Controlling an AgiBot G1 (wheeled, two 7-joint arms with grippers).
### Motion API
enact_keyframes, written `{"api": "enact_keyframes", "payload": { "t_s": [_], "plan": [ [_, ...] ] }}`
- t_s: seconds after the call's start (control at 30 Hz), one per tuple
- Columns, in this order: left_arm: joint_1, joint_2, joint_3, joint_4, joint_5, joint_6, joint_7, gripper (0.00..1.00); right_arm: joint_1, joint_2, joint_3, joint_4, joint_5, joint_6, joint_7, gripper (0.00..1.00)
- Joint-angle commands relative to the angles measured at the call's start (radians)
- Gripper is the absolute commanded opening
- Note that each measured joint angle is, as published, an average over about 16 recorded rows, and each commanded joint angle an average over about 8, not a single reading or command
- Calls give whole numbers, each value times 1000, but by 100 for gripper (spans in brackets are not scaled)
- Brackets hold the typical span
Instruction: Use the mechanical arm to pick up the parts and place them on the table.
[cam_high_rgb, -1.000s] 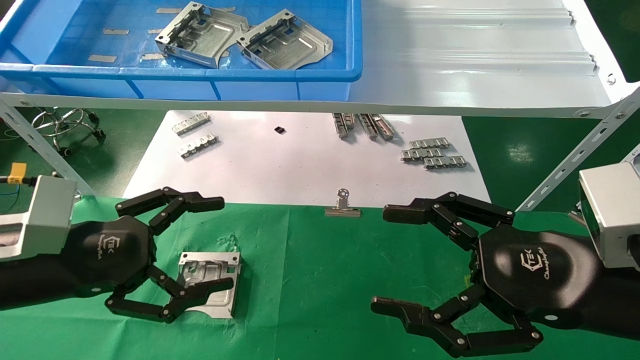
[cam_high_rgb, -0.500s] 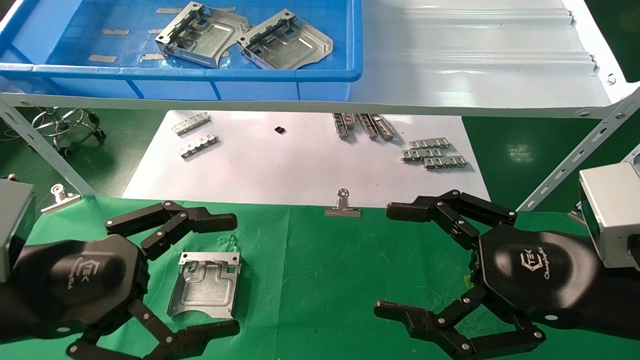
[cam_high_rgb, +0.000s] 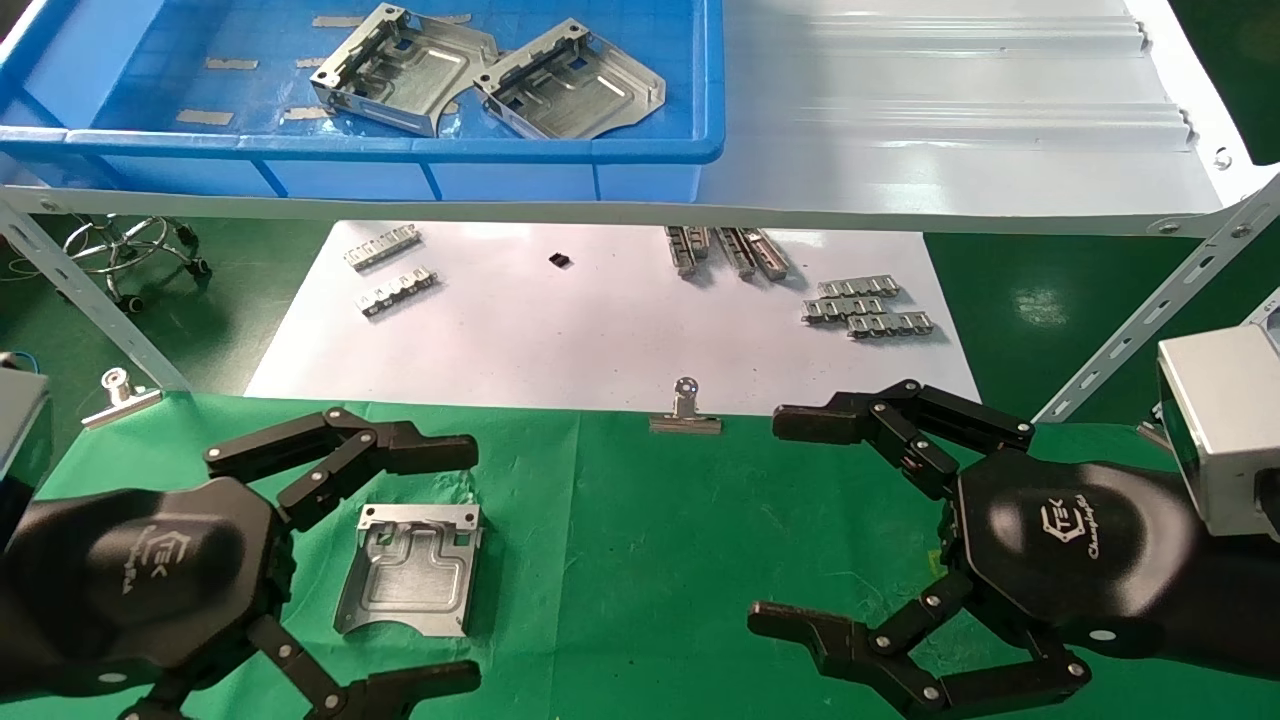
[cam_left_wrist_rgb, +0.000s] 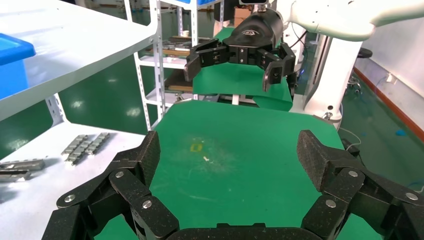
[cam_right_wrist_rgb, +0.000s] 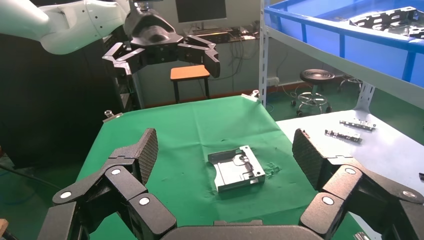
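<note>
Green table (cam_high_rgb: 640, 520): one part (cam_high_rgb: 412, 582) flat, near left.
Left gripper (cam_high_rgb: 400, 565): fingers apart, above part, not touching.
Right gripper (cam_high_rgb: 795, 525): fingers apart, near right.

Left gripper (cam_high_rgb: 400, 565): glossy black hand at the near left, palm shell with hexagon logo facing up, link fingers spread wide, holding nothing.
Left wrist: silver box barely visible at the left edge.
Right gripper (cam_high_rgb: 800, 525): black hand at the near right, raised, fingers (cam_high_rgb: 850, 420) splayed apart, empty.
Right wrist (cam_high_rgb: 1215, 430): silver boxy housing at the far right, behind the palm.
Orientation: both hands point inward, toward each other.
</note>
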Motion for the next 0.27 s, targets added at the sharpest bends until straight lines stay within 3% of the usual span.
{"api": "enact_keyframes", "payload": {
  "t_s": [0.03,0.27],
  "plan": [
    [-2,1,2,5,2,0,3,100,0,0,0,0,0,0,0,100],
    [-6,3,6,13,4,1,7,100,0,0,0,0,0,0,0,100]
  ]
}}
